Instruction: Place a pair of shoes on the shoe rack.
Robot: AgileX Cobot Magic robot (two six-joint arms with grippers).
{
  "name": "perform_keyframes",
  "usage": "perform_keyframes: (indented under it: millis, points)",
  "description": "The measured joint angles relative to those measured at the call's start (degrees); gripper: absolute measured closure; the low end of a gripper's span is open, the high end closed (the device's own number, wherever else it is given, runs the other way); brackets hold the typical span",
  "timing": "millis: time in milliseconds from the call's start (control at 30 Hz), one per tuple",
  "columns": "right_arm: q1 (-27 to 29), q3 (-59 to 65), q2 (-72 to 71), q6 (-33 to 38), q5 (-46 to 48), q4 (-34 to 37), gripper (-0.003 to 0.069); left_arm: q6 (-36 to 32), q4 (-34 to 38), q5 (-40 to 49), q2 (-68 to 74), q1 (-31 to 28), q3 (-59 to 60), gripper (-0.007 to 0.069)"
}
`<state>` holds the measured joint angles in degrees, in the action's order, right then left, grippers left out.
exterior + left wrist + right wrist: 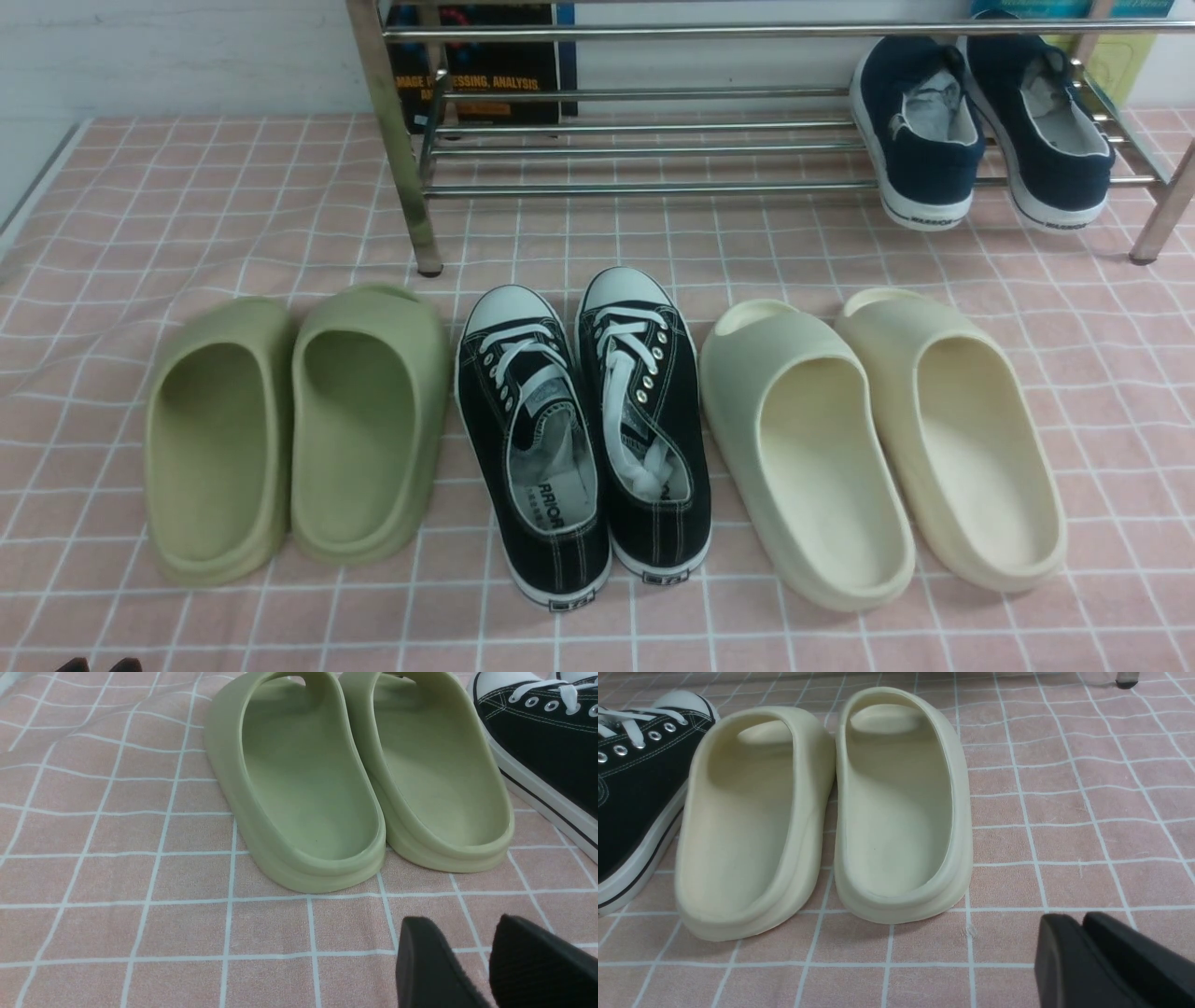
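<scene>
A: From the front we see the pair of shoes [980, 131] resting on the shoe rack [653, 154], far right end — heels toward us.

B: Left wrist: the left gripper [486, 956] hangs over the cloth, narrowly parted, empty.

A: Right wrist: the right gripper [1083, 938] looks nearly closed, we think — empty.

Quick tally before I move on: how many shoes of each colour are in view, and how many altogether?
Green slides: 2
Black lace-up sneakers: 2
Cream slides: 2
Navy slip-ons, on the shoe rack: 2
Total: 8 shoes
</scene>
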<state>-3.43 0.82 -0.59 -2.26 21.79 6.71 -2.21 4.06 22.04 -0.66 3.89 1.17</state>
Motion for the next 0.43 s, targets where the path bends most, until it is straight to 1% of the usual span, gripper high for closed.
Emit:
perform_keyframes:
  millis: [433]
  points:
    - [0.0, 0.0, 0.0, 0.0, 0.0, 0.0, 0.0575, 0.0, 0.0, 0.0, 0.0, 0.0, 0.0, 0.0384]
